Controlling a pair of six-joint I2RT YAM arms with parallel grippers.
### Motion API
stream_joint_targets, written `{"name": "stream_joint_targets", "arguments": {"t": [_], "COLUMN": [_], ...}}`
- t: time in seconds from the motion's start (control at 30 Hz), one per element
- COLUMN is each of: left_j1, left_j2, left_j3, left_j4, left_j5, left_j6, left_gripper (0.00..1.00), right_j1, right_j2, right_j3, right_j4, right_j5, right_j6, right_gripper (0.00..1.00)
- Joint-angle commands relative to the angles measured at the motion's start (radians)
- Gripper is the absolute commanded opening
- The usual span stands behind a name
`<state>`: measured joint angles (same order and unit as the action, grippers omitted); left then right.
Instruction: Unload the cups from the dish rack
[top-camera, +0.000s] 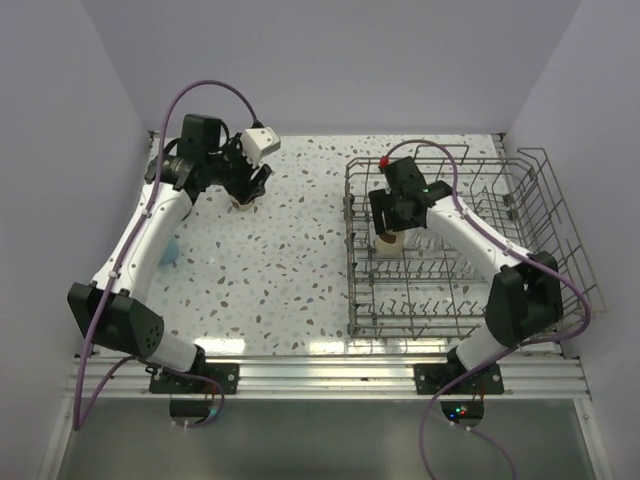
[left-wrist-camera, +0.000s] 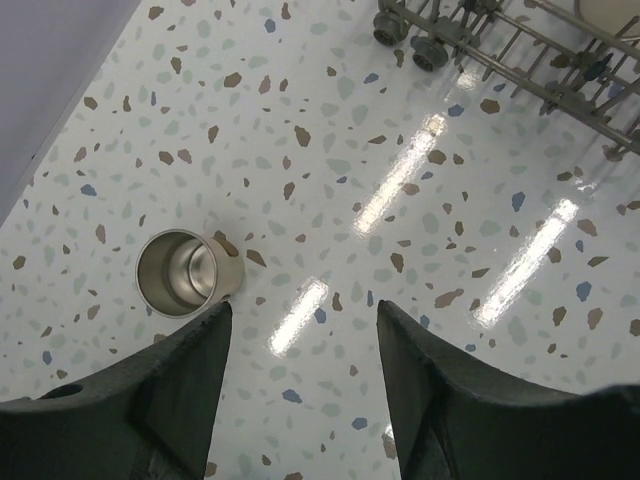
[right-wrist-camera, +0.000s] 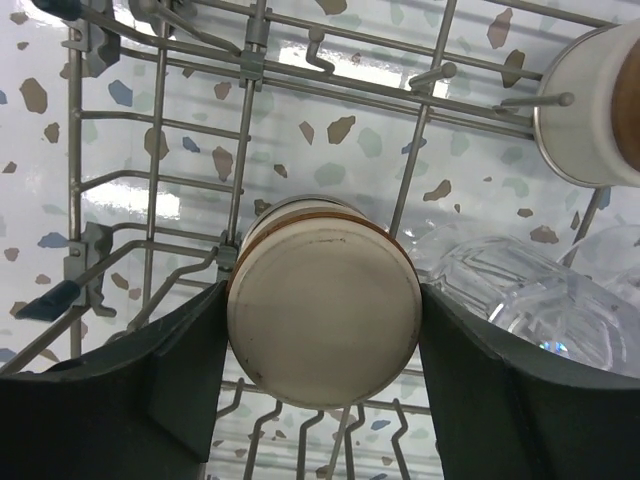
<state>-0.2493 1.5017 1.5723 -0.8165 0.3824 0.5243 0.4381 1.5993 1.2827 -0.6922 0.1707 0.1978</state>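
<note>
The grey wire dish rack (top-camera: 530, 215) stands on the right of the table. My right gripper (top-camera: 393, 213) is inside it, shut on an upside-down beige tumbler (right-wrist-camera: 322, 330); in the right wrist view both fingers (right-wrist-camera: 180, 370) press on its sides. A second beige cup (right-wrist-camera: 590, 110) and clear glass tumblers (right-wrist-camera: 520, 285) sit in the rack (right-wrist-camera: 240, 120) beside it. My left gripper (top-camera: 247, 183) is open and empty above the table at the far left. A metallic tumbler (left-wrist-camera: 185, 272) stands upright on the table just left of its left finger (left-wrist-camera: 170, 390). A light blue mug (top-camera: 170, 250) stands by the left arm.
The speckled table (top-camera: 290, 260) lies between the arms. The rack's corner with its wheels (left-wrist-camera: 420, 45) shows at the top of the left wrist view. Walls close in the back and both sides.
</note>
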Motion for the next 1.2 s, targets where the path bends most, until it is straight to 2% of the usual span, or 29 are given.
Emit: {"name": "stream_joint_targets", "arguments": {"t": [0.0,0.13,0.23,0.4,0.5,0.6,0.63,0.67,0.73,0.8,0.9,1.17], "left_j1": [0.002,0.002,0.002,0.005,0.008,0.008,0.008,0.008,0.008,0.008,0.008,0.008], "left_j2": [-0.063,-0.141,-0.192,-0.215,-0.219,-0.222,-0.225,-0.225,-0.228,-0.225,-0.216,-0.158], "left_j3": [-0.011,-0.041,-0.069,-0.096,-0.155,-0.253,-0.321,-0.354,-0.423,-0.442,-0.442,-0.403], "left_j4": [0.046,0.152,0.224,0.325,0.454,0.629,0.762,0.849,1.051,1.173,1.238,1.277], "left_j5": [0.093,0.17,0.281,0.521,0.617,0.708,0.733,0.772,0.8,0.803,0.782,0.694], "left_j6": [-0.049,-0.13,-0.194,-0.337,-0.46,-0.628,-0.682,-0.796,-0.942,-1.0,-1.044,-1.099], "left_gripper": [0.63,0.62,0.64,0.65,0.66,0.67,0.68,0.68,0.68,0.68,0.68,0.62], "right_j1": [0.001,0.001,0.002,0.002,0.002,0.002,0.004,0.01,0.017,0.036,0.059,0.116], "right_j2": [-0.117,-0.26,-0.329,-0.426,-0.415,-0.389,-0.381,-0.372,-0.358,-0.351,-0.343,-0.314], "right_j3": [0.096,0.164,0.187,0.078,0.032,0.006,0.003,-0.014,-0.028,-0.033,-0.04,-0.046], "right_j4": [-0.023,-0.027,0.038,0.393,0.581,0.744,0.773,0.84,0.897,0.93,0.962,0.991], "right_j5": [0.029,0.026,-0.022,-0.326,-0.407,-0.49,-0.503,-0.529,-0.542,-0.539,-0.548,-0.556], "right_j6": [-0.004,-0.009,0.005,0.115,0.234,0.347,0.392,0.417,0.463,0.469,0.491,0.519], "right_gripper": [0.28,0.27,0.26,0.23,0.22,0.21,0.2,0.2,0.18,0.18,0.18,0.18]}}
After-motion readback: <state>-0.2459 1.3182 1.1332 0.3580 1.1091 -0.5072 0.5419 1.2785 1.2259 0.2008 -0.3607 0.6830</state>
